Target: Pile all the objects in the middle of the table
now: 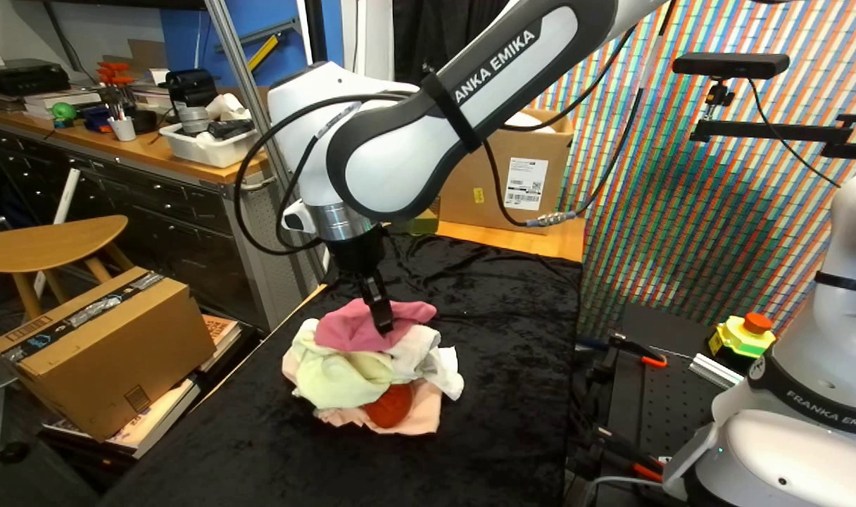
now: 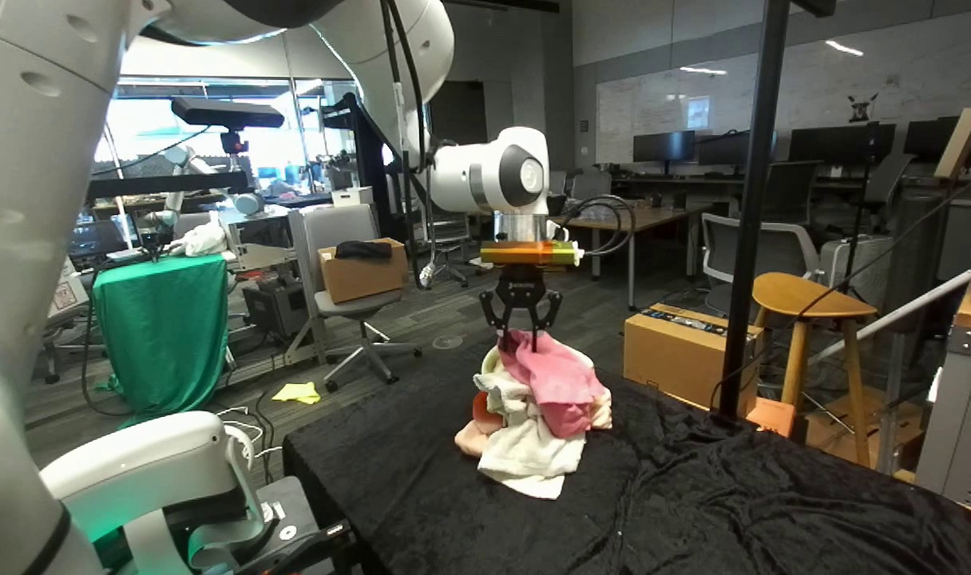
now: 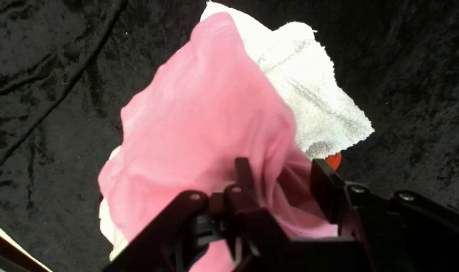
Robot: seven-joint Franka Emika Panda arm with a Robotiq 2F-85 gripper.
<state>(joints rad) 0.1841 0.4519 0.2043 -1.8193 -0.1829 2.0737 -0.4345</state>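
A heap of soft cloths rests on the black-topped table (image 1: pixel 512 394). The pink cloth (image 1: pixel 347 327) lies uppermost, draped over the white cloth (image 3: pixel 312 98) and the pale yellow-green cloth (image 1: pixel 340 377). Beneath them a red piece (image 1: pixel 389 408) and the cream-peach cloth (image 1: pixel 424 412) stick out. My gripper (image 2: pixel 520 345) points down into the top of the heap, its fingers apart on either side of a pink fold. In the wrist view, the gripper (image 3: pixel 280 164) stands open, with loose pink cloth in the gap and room beside the right finger. The folds hide parts of the lower cloths.
Beside the table sits a cardboard box (image 1: pixel 111 345) on books, with a stool (image 1: pixel 55 236) behind it. Another box (image 1: pixel 505 176) stands past the table's far edge. A dark upright post (image 2: pixel 749 216) rises at the table's edge.
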